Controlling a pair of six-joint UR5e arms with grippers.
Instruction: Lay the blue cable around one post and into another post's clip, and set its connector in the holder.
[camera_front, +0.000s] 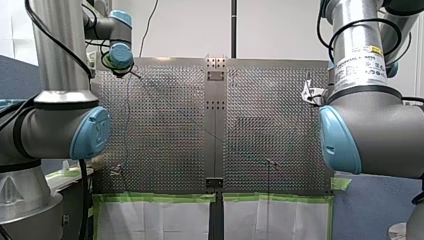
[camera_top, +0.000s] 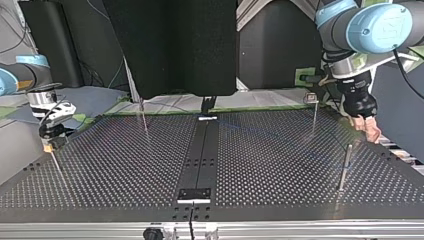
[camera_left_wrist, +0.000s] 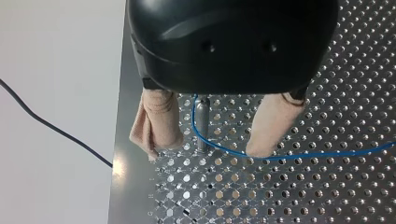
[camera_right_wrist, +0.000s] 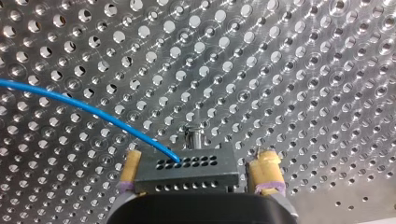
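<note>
The blue cable (camera_left_wrist: 299, 154) loops around a metal post (camera_left_wrist: 201, 122) that stands between the beige fingers of my left gripper (camera_left_wrist: 208, 150). That gripper is open and its fingers straddle the post without holding it. The cable (camera_right_wrist: 84, 107) runs on into a black perforated connector (camera_right_wrist: 187, 169). The connector sits between the yellow pads of my right gripper (camera_right_wrist: 200, 158), just behind a short metal post (camera_right_wrist: 194, 136). A gap shows between the connector and one pad, so this gripper is open. In the top view my left gripper (camera_top: 369, 127) is at the right and my right gripper (camera_top: 50, 140) at the left.
Thin posts stand on the perforated table (camera_top: 280, 165): one at the top view's right (camera_top: 344, 167), two further back (camera_top: 314, 112) (camera_top: 144, 117). A dark centre rail (camera_top: 202, 155) divides the table. Green tape (camera_front: 160, 198) lines the table's near edge in the front view.
</note>
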